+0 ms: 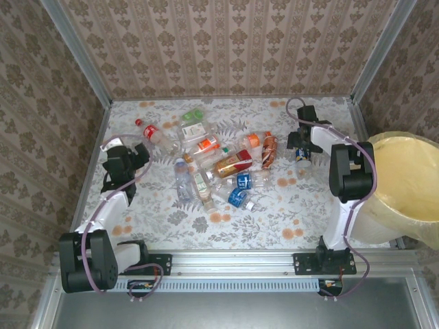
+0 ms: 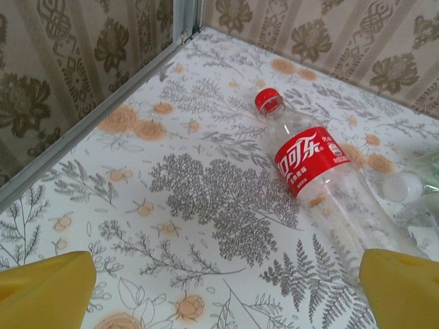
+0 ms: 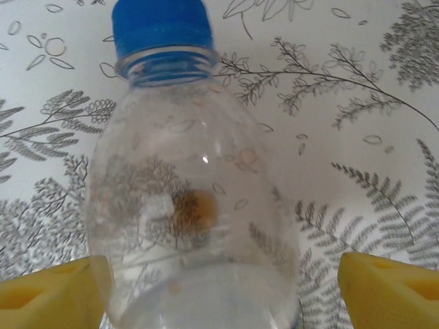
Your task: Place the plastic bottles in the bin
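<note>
The right pincer [image 3: 219,284] is being held open around a clear bottle [image 3: 199,205] with a blue cap [image 3: 161,24]. One yellow finger [image 3: 51,291] is being pressed to the bottle's side, while the other finger [image 3: 391,288] is being kept apart from it. This bottle is being carried by the flowered desk [image 1: 274,205], at its right part, near the bin [image 1: 411,147], which is being lined by a pale yellow bag.

The left pincer [image 2: 226,288] is being held wide open and nothing is being gripped by it. A red-labelled bottle [image 2: 312,161] with a red cap [image 2: 269,100] is being seen just ahead of it, lying flat on the desk. The other bottles [image 1: 219,164] are being seen scattered in the middle of the desk, between the two arms.
</note>
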